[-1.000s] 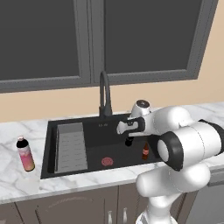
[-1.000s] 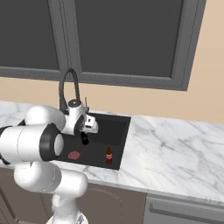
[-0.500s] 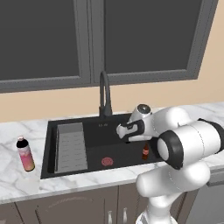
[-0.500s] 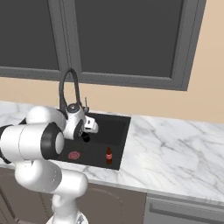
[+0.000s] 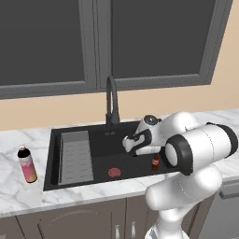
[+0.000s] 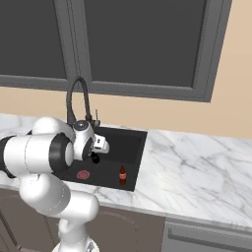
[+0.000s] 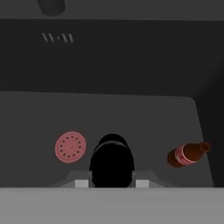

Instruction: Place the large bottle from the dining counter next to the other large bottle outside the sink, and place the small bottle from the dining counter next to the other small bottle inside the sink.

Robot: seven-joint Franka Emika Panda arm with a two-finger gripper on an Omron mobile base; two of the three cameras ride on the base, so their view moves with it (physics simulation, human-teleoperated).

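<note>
Since a second ago the hand has dipped lower over the sink basin and drawn a little toward the base, the held bottle with it; the other bottles and the base cameras have not shifted. I am looking at a white marble counter with a black sink set into it, a dark gooseneck faucet at the back rim, and a beige wall with grey-framed dark windows above. A grey ridged rack lies along the sink's left side, and a red drain sits in the basin floor.

The gripper is clenched on a small dark bottle, which I see from above in the hand view as a black rounded shape between the finger tips, hanging over the basin floor just beside the drain. In the right base view the same bottle shows as a dark blob under the hand.

The other small bottle is brown with a red label; it stands upright in the sink's front right corner, close to the right wall. The held bottle is near it but apart, with bare basin floor between them.

A large bottle, pink-bodied with a dark cap, stands upright on the counter left of the sink, well apart from the arm.

For room: the basin floor between drain and brown bottle is open, bounded by the right wall and the front rim. The faucet rises behind the hand, clear of it.
</note>
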